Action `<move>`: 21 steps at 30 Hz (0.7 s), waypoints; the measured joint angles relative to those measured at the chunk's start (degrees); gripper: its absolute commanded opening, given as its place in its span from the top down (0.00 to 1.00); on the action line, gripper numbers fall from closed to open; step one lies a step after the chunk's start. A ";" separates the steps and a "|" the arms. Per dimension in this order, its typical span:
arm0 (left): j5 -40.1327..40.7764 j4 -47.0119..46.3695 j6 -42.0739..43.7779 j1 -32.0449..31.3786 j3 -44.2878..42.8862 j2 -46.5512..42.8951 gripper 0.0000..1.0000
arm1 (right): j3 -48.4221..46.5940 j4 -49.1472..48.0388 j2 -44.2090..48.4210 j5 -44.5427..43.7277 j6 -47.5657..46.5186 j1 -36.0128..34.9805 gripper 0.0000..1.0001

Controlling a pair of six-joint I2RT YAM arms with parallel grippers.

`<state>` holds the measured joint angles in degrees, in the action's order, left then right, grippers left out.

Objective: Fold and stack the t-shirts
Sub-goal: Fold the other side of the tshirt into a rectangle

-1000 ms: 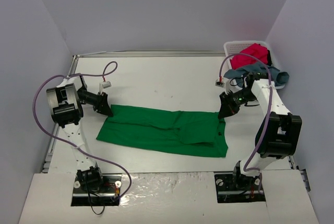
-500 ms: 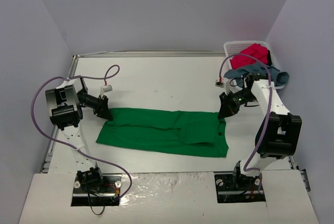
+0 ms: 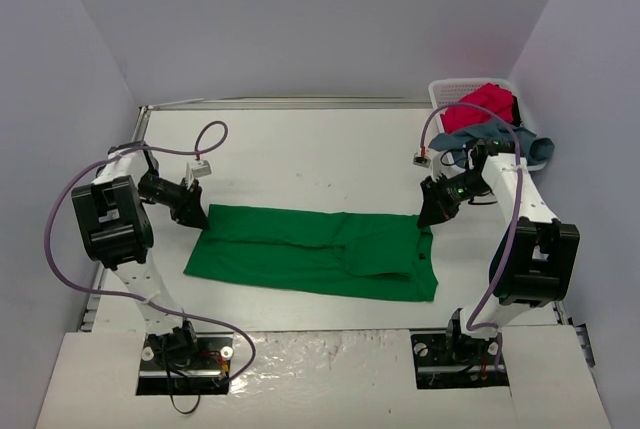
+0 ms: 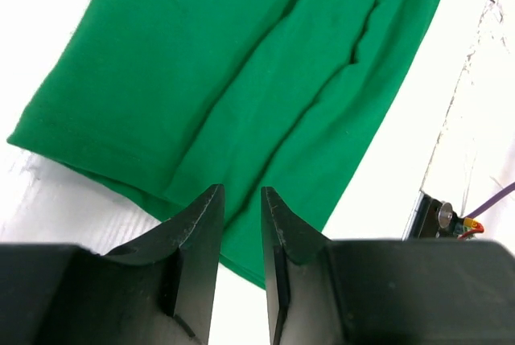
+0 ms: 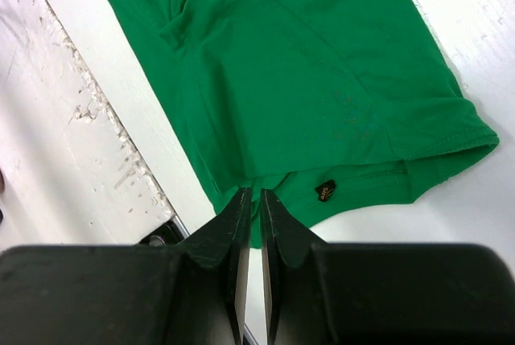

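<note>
The bright green t-shirt (image 3: pixel 310 254) lies flat as a long folded strip across the middle of the table. It fills the left wrist view (image 4: pixel 241 63) and the right wrist view (image 5: pixel 306 63). My left gripper (image 3: pixel 200 217) hovers at its far left corner, jaws a little apart and empty (image 4: pixel 241 192). My right gripper (image 3: pixel 430 217) is at its far right corner by the collar, jaws almost together with nothing between them (image 5: pixel 252 194). The crimson red t-shirt (image 3: pixel 480 104) and the grey-blue t-shirt (image 3: pixel 490 136) sit bunched in the basket.
The white lattice basket (image 3: pixel 445 89) stands at the back right corner, with the grey-blue cloth hanging over its front. Grey walls close in both sides. A small black size tag (image 5: pixel 325 190) shows on the green shirt's collar edge.
My left arm has swung its elbow left and toward the front, and its gripper has drawn slightly left off the shirt's corner. The right arm and the shirt have hardly moved.
</note>
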<state>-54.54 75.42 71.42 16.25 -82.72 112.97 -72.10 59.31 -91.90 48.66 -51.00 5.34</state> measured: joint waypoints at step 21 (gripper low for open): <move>-2.08 0.02 7.98 -1.79 -8.31 8.74 0.66 | 0.11 -0.44 0.72 -0.50 0.68 0.31 0.89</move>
<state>-56.62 75.44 79.40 14.46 -91.02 121.71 -71.99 58.87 -91.18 48.16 -50.33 5.65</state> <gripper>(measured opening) 0.338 0.101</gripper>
